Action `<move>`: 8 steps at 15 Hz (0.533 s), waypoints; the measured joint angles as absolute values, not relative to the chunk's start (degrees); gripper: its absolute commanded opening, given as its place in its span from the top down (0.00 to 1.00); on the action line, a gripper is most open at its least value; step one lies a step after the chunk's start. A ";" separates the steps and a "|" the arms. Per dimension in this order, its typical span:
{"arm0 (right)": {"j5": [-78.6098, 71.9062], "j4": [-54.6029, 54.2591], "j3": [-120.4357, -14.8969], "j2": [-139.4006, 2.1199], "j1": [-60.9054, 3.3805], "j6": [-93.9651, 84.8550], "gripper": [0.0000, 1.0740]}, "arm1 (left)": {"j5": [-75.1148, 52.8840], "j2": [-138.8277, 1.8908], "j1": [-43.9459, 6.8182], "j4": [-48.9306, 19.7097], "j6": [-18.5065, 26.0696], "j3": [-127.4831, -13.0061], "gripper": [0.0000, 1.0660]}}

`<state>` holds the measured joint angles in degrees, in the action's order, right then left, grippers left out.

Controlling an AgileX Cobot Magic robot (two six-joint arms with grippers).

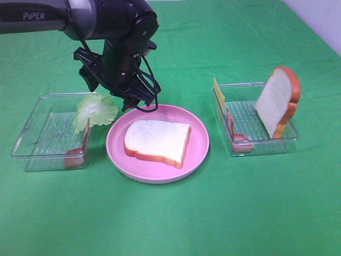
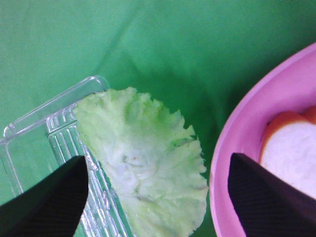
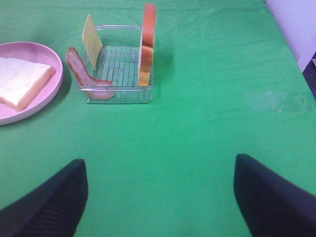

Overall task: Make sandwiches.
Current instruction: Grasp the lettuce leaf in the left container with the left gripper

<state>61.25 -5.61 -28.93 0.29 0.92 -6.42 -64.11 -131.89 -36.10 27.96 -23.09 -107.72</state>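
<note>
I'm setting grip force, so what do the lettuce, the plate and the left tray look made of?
Lettuce: probably soft moulded plastic or rubber with a matte finish. It is thin, with a frilled edge and pressed veins.
Plate: likely hard pink plastic. It is smooth with a faint sheen.
Left tray: clear rigid plastic. The cloth shows through it, and its floor is ribbed.

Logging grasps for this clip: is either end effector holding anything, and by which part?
Nothing is held. The left end effector is open above the lettuce, which rests on the tray's rim; the right end effector is open too.
</note>
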 measured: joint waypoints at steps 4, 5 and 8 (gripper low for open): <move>61.25 -5.61 -28.93 0.29 0.92 -6.42 0.29 | -64.06 -132.98 -36.27 29.79 -23.15 -107.72 0.30; 61.25 -5.61 -28.93 0.29 0.92 -6.42 0.29 | -64.06 -133.79 -36.27 30.77 -23.15 -107.72 0.30; 61.25 -5.61 -28.93 0.29 0.92 -6.42 0.29 | -62.62 -133.79 -36.27 31.11 -23.15 -107.72 0.30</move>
<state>61.25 -5.61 -28.93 0.29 0.92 -6.42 -62.62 -133.79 -36.27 31.11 -23.15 -107.72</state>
